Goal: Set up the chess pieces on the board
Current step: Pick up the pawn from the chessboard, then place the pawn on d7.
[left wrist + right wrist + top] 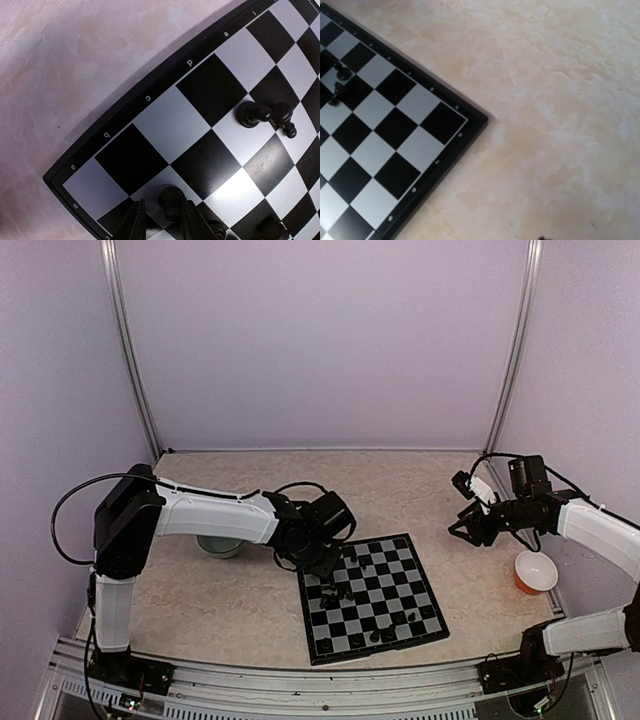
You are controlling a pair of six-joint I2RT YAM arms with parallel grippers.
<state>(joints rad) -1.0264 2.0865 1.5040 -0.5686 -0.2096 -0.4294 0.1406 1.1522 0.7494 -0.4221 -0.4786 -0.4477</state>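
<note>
Left pincer [162,210] set astride a chess piece [171,200] at the board [150,125] corner
Jaws seen apart, unclamped; right pincer [468,528] half open; board laid by the table [250,610] near edge

Count: 1 board [372,595], 2 bowls: pale green bowl [218,545] at 9 o'clock of it, orange bowl [536,571] at 3 o'clock. Black chess pieces [256,114]: at least five in the left wrist view, too small overhead for a full count.
</note>
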